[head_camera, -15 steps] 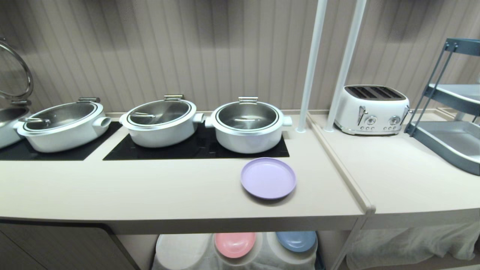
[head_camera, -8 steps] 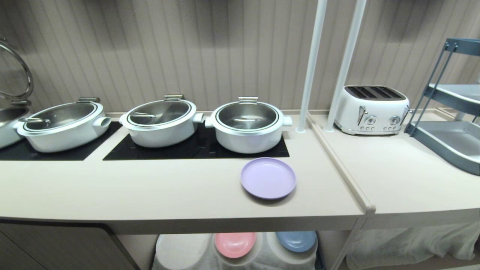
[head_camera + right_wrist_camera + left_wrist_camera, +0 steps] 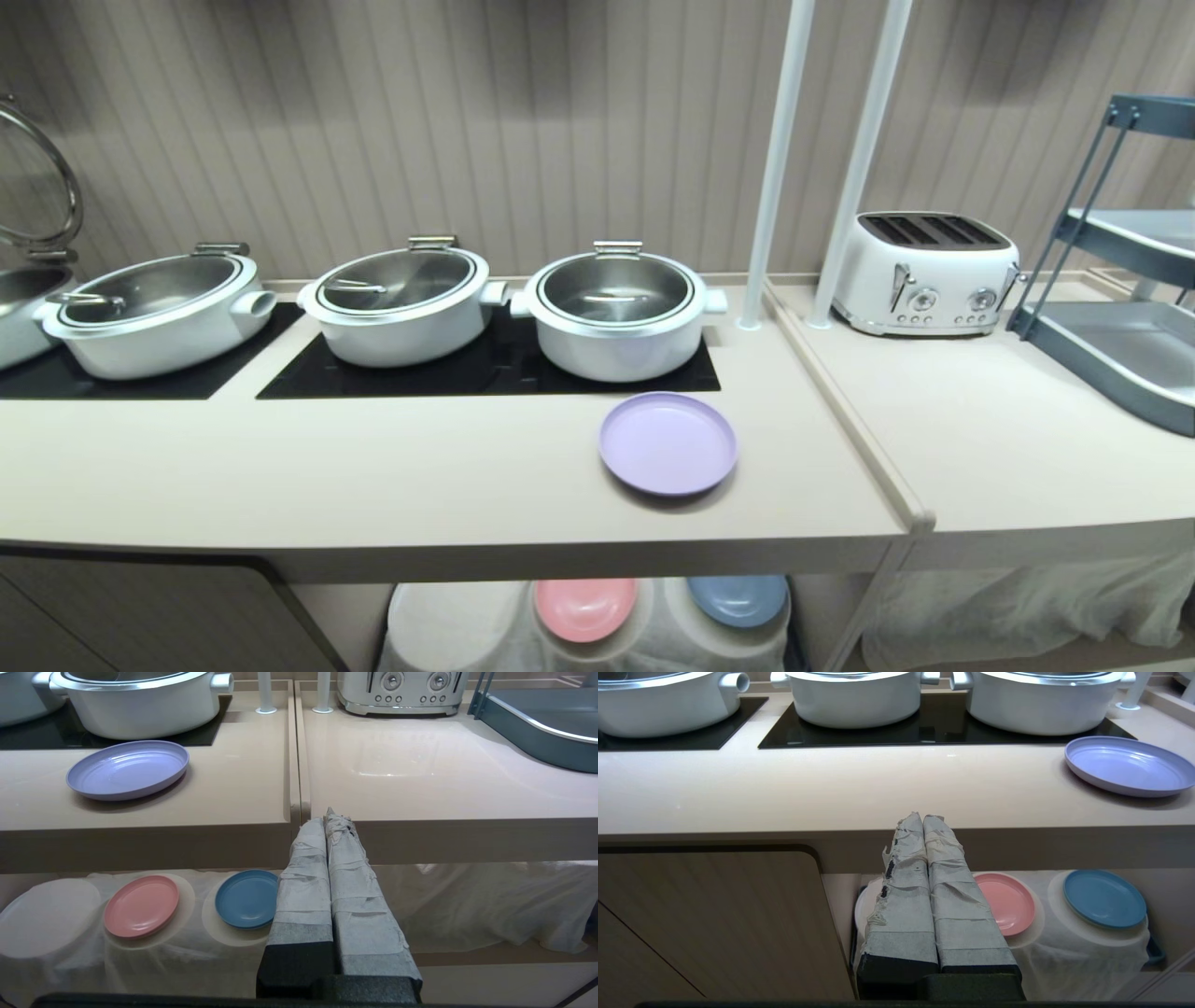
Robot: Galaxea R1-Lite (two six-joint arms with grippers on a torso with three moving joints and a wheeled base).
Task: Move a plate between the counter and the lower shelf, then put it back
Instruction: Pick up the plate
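While the round lilac plastic plate (image 3: 667,443) is lying on the beige counter (image 3: 420,476) just before the nearest white pot (image 3: 616,315), both grippers, left gripper (image 3: 923,817) and right gripper (image 3: 328,814), are hanging closed and empty below that counter's edge, so the first pickup is likely pending, calling for opening and reaching.

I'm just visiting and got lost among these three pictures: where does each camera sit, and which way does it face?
Head view: high up, looking down on the counter; no arm shows.
Left wrist view: behind the left gripper, jaws shut, facing the counter's front edge.
Right wrist view: behind the right gripper, jaws shut, further right.
All three share the plate.
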